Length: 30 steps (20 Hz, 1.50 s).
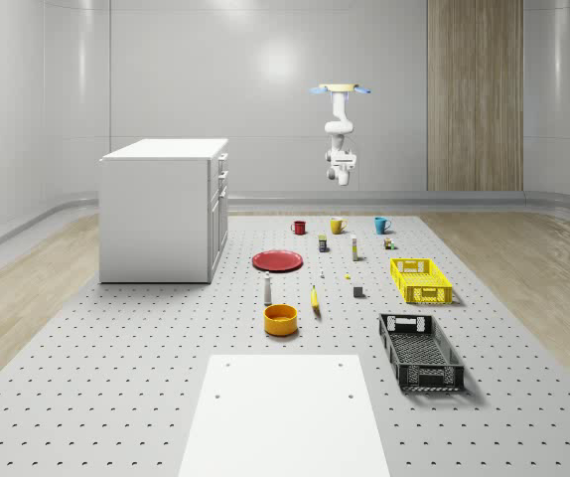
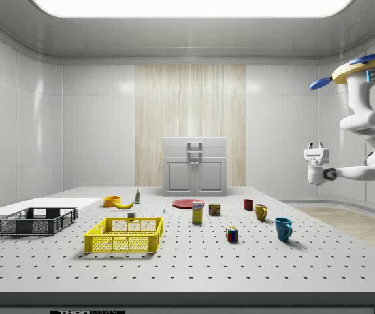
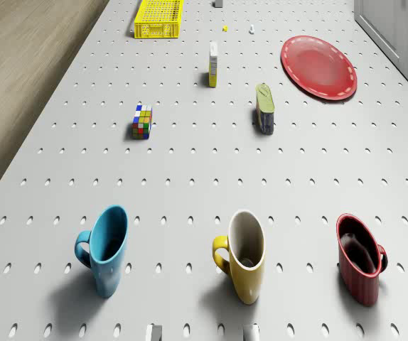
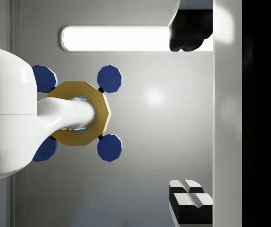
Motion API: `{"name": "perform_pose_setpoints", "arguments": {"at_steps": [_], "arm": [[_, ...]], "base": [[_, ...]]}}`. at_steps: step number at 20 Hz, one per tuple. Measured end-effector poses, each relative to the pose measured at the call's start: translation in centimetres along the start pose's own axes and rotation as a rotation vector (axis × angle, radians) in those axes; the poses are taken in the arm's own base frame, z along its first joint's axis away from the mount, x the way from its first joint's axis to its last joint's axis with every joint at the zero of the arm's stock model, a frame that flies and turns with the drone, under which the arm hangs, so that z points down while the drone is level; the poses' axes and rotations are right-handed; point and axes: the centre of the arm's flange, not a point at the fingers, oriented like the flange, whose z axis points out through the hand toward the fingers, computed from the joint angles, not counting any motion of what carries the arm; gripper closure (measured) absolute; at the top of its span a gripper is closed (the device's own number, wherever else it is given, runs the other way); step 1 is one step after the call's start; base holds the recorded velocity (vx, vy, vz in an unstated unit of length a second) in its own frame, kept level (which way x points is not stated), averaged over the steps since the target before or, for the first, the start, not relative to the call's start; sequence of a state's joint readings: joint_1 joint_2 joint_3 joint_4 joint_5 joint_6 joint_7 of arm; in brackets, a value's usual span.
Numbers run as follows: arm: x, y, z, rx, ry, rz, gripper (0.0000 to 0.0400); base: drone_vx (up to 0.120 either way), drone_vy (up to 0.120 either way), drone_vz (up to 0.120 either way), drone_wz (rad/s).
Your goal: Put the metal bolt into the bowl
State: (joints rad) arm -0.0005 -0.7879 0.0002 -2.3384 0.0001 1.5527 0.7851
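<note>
One drone [image 2: 364,67] hovers high above the far end of the worktop [image 1: 166,397], over a row of three mugs: blue [image 3: 108,249], yellow [image 3: 243,256] and red [image 3: 360,266]. Its white arm [image 2: 364,121] hangs down and bends back, so the tool [image 2: 315,146] sits in mid-air, well above the mugs, touching nothing. In the wrist view I look up between the two fingers [image 4: 190,203] at the drone's gold body and blue rotors. The fingers stand wide apart, with nothing between them.

A tiny pale object, which I take for the metal bolt [image 1: 322,275], lies on the worktop just beyond the red plate [image 1: 277,260], between the plate and the yellow crate [image 1: 421,279]. It is too small for me to be sure. The orange bowl [image 1: 280,319] stands nearer the whole-scene camera, apart from the bolt, with a banana [image 1: 315,299] just beside it. A black crate [image 1: 421,350] lies beyond the yellow one, and a white cabinet [image 1: 161,209] stands at the whole-scene view's left.
</note>
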Motion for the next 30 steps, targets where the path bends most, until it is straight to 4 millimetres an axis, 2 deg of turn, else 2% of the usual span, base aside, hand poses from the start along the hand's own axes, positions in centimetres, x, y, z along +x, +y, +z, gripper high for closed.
{"name": "perform_pose_setpoints", "arguments": {"at_steps": [8, 13, 18, 26, 30], "arm": [[-0.2, 0.2, -5.6, 0.004, 0.004, 0.000, 0.0000], [-0.1, 0.1, -7.8, 0.007, 0.007, 0.000, 0.0000], [0.0, 0.0, -8.8, 0.010, 0.010, 0.000, 0.0000], [0.0, 0.0, -9.3, 0.014, 0.015, 0.000, 0.0000], [-0.1, 0.0, -9.3, 0.016, 0.017, 0.000, 0.0000]], "base": [[0.000, 0.000, 0.000, 0.000], [0.000, -0.120, 0.000, 0.000], [0.000, -0.120, 0.000, 0.000], [0.000, -0.120, 0.000, 0.000], [0.110, -0.120, 0.000, 0.000]]}}
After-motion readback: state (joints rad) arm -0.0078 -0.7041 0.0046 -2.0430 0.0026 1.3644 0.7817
